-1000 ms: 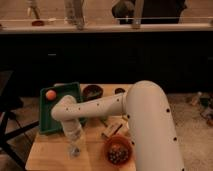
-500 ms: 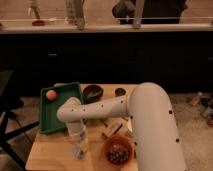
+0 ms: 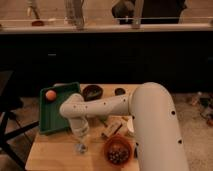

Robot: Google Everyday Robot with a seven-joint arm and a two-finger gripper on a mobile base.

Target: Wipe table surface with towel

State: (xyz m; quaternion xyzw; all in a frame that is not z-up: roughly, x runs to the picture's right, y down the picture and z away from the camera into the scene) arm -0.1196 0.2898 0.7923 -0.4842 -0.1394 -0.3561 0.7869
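Observation:
The table surface [image 3: 52,152] is a light tan wooden top in the lower middle of the camera view. My white arm reaches in from the right, bends at a joint over the tray's right edge and points down. My gripper [image 3: 81,142] hangs down at a slant at the table's front-left part. A small pale scrap that looks like the towel [image 3: 80,148] sits at the gripper's tip, against the table. I cannot tell how it is held.
A green tray [image 3: 56,117] holding an orange ball [image 3: 50,94] lies at the left. A dark bowl [image 3: 92,92] stands at the back. An orange bowl [image 3: 118,150] with dark contents and a tan packet [image 3: 112,129] sit right of the gripper.
The gripper and forearm have shifted a little to the right along the table's front part, toward the orange bowl. The other objects have not moved.

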